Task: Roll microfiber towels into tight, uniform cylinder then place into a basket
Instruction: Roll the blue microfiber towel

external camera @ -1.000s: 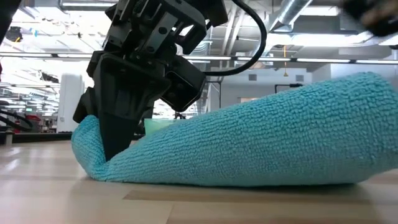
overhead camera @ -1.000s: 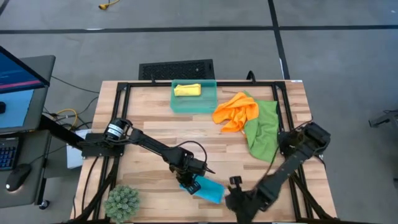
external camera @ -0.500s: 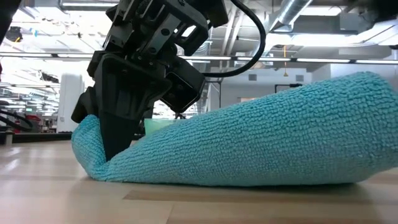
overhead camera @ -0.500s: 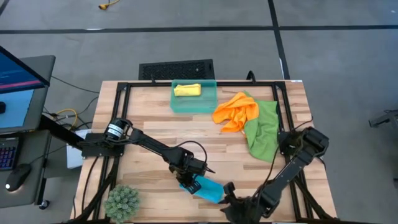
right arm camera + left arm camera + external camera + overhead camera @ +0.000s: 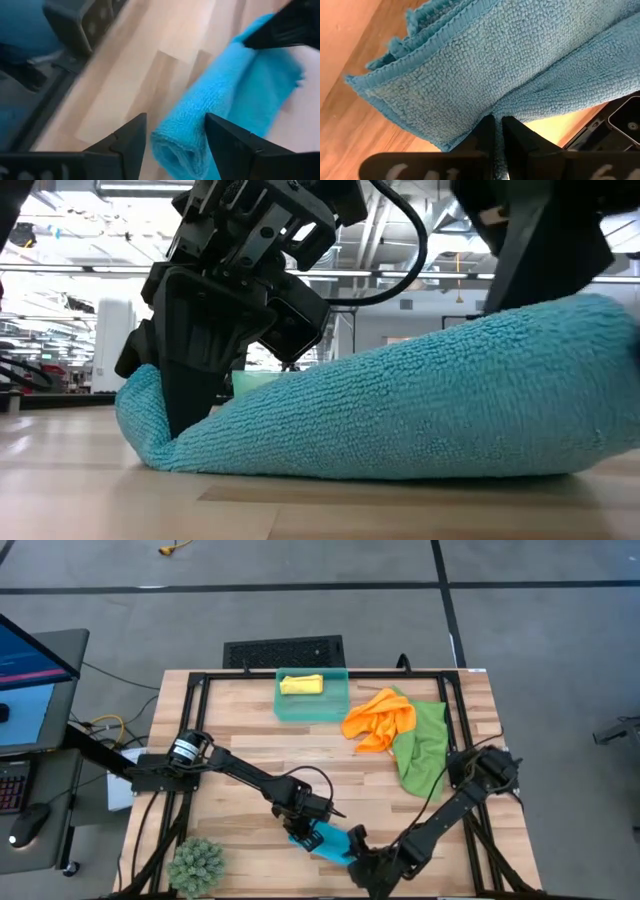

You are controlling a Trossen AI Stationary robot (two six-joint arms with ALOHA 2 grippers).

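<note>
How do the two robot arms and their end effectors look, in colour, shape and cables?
Both arms are black and slender. The left arm has a silver ring near its base and a looping black cable. Each end effector, left and right, has two dark, tapered fingers.

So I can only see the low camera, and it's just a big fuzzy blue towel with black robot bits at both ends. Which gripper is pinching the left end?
Observer: That is the left gripper, shut on the blue towel at one end of the roll.
Operator: And the black thing at the top right?
Observer: That is the right gripper, open around the other end of the roll, not squeezing it.
Operator: Is anything in the basket?
Observer: Yes, a rolled yellow towel lies in the teal basket at the table's far edge.
Operator: Where are the other towels?
Observer: The orange towel and green towel lie crumpled together on the right side, unrolled.
</note>
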